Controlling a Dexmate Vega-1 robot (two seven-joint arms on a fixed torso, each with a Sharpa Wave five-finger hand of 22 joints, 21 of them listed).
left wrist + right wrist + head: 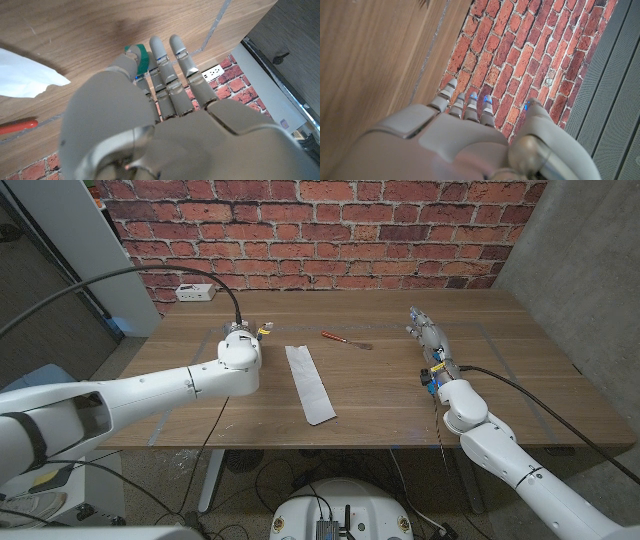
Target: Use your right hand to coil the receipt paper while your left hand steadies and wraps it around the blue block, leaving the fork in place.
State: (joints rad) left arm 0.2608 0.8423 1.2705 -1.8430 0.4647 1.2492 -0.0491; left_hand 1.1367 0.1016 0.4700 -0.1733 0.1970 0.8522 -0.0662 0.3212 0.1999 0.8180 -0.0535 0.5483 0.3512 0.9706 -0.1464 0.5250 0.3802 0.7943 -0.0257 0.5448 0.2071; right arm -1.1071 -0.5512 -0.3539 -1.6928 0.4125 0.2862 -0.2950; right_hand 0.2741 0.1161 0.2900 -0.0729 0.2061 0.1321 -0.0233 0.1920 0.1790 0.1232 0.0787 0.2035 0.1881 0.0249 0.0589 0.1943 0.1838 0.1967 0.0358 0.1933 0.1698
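Where it lies flat, the receipt paper (pixel 310 383) runs lengthwise away from the robot

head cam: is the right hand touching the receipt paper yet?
No. The right hand is off by the table's right side, apart from the receipt paper, which lies unrolled mid-table.

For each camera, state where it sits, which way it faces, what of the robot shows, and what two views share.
Head view: fixed on the head, looking down at the table; both arms, left hand, right hand.
Left wrist view: along the left hand's back toward table and brick wall.
Right wrist view: along the right hand toward table edge and wall.
Shared: head and left wrist views both show the receipt paper and fork.
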